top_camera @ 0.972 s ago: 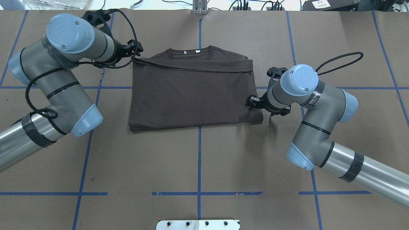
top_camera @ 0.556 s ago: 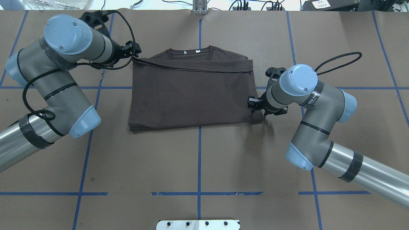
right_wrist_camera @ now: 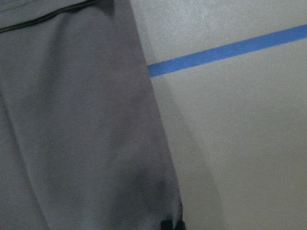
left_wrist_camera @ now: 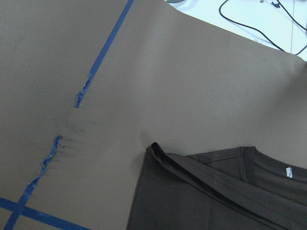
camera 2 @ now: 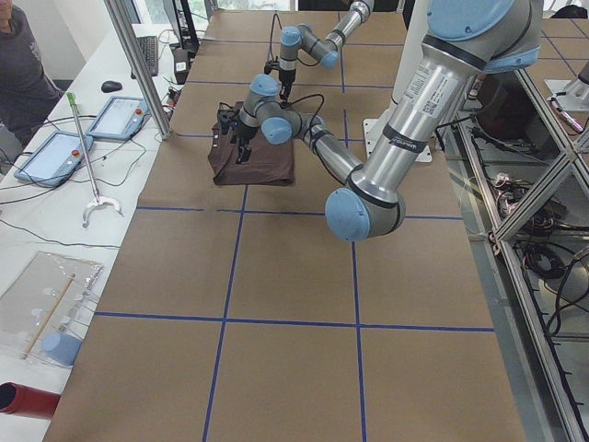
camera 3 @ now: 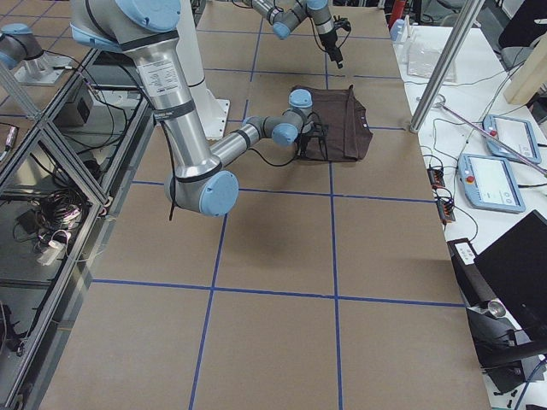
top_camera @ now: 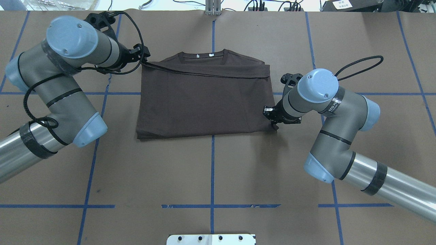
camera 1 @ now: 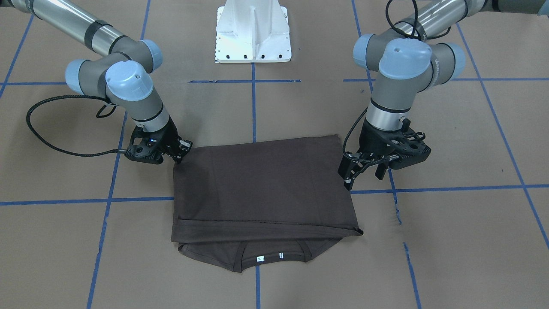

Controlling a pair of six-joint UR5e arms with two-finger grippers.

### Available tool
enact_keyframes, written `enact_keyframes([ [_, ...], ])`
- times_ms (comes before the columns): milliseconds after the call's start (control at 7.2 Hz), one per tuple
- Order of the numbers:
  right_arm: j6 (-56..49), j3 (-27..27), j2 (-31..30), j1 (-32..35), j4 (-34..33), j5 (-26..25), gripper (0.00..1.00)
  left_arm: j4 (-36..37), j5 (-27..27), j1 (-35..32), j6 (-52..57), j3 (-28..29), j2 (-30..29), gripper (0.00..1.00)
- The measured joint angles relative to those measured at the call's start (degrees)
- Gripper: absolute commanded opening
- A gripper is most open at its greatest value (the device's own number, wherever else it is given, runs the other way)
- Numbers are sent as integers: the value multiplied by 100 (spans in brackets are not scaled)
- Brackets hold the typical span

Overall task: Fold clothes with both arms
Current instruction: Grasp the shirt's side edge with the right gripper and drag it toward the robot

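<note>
T-shirt (top_camera: 204,102): 1, folded, 2 white tags (top_camera: 212,54). Left fingers (camera 1: 346,176) spread, empty; right fingers (camera 1: 178,155) pinching its corner.

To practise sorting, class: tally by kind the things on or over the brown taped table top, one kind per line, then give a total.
T-shirt: 1
Robot arms: 2, the left arm and the right arm
White pedestal base: 1
Total: 4
</note>
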Motion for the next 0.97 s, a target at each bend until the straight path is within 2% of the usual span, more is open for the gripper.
enact_keyframes([
  [278, -1, 748, -536, -221, -49, 68, 0, 68, 0, 1, -1, -89, -3, 100],
  [417, 2, 1352, -1090, -429, -69, 98, 0, 114, 0, 8, -9, -126, -7, 100],
  [694, 50, 2812, -2605, -1118, -62, 143, 0, 143, 0, 31, -36, -158, -30, 100],
  [833, 88, 3376, -3182, -1544, -35, 237, 10, 146, -2, 80, -57, -182, -41, 100],
  [972, 179, 3689, -3447, -2009, -22, 327, 99, 147, -8, 179, -85, -232, -49, 100],
])
